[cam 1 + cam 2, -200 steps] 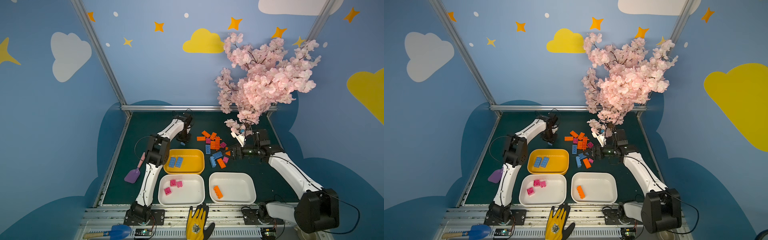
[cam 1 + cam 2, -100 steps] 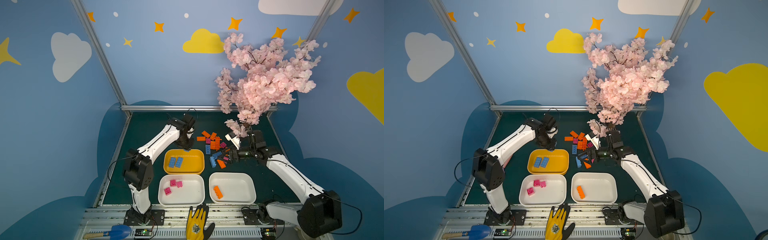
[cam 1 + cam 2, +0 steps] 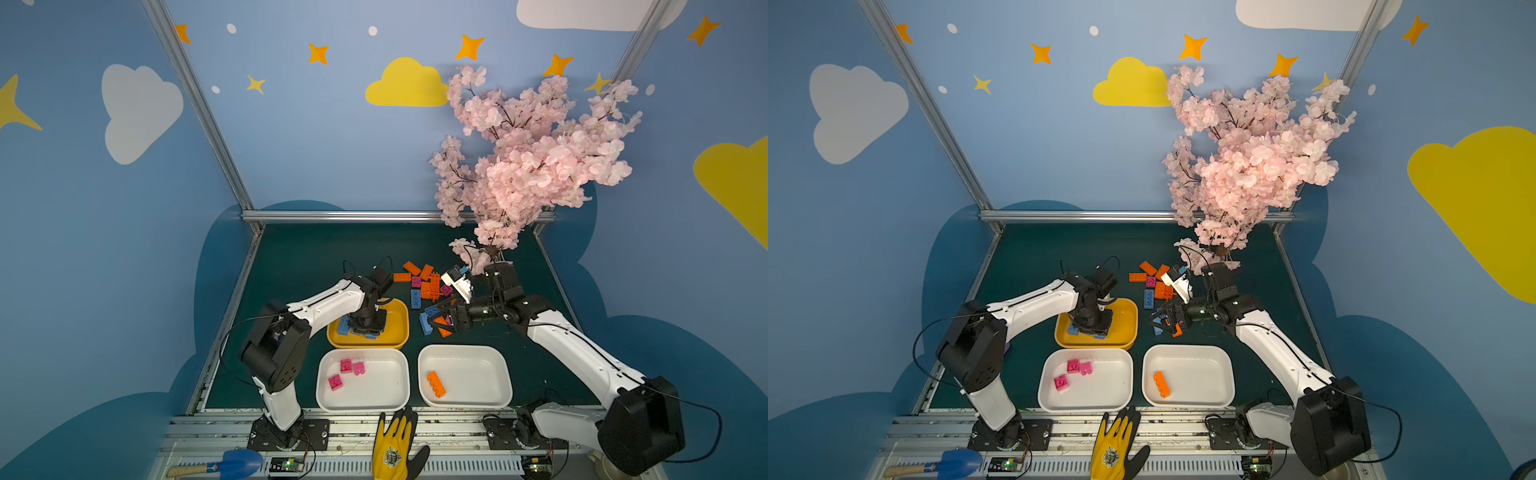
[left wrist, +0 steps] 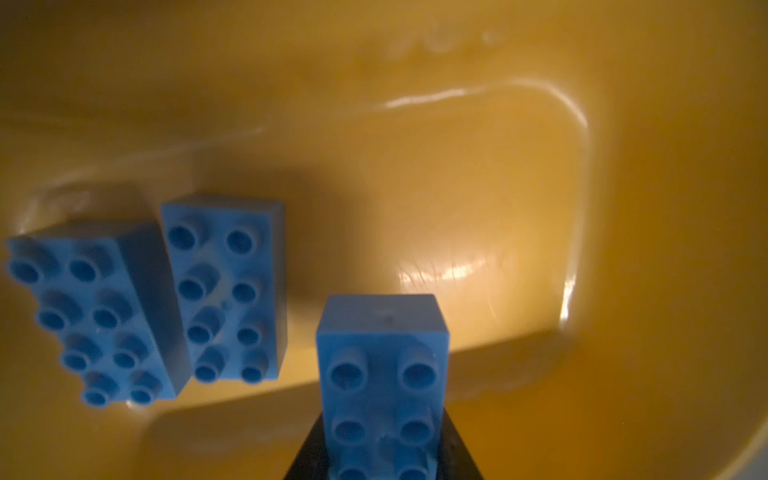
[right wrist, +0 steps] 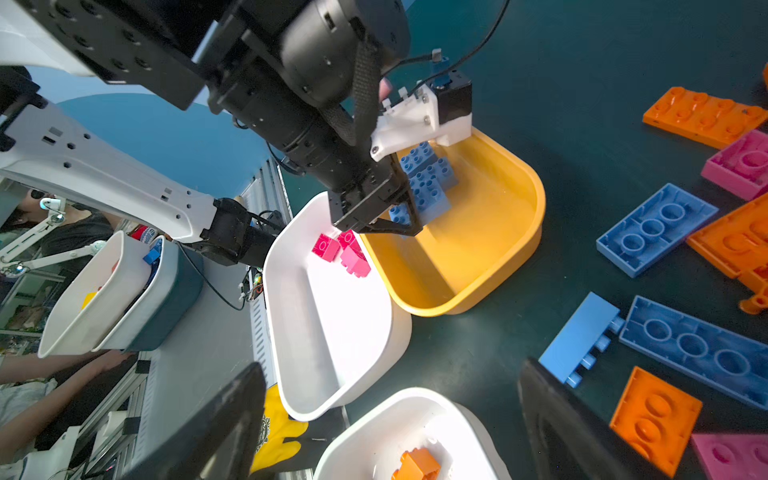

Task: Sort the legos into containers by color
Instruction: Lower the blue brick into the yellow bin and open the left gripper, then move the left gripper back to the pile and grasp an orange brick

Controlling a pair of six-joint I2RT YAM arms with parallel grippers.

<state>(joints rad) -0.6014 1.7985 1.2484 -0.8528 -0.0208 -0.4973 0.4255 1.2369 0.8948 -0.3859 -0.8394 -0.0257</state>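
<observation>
Left gripper [image 3: 366, 329] clamps a blue brick [image 4: 382, 374] inside yellow tray [image 3: 401, 318]; right gripper [image 3: 441, 323] spread, empty; pile [image 3: 428, 286] at two o'clock remains largely unsorted.

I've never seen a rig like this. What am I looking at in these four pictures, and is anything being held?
Two white robot arms work at a dark green table; each ends in a two-fingered hand. Both top views look down on the whole scene; the other two pictures come from a camera on each wrist. On the table stand a yellow tray, one white tray holding three pink bricks, another white tray holding an orange brick, and a loose pile of bricks. The left hand is shut on a blue brick over the yellow tray, where two blue bricks lie. The right hand is open over the pile, holding nothing.
</observation>
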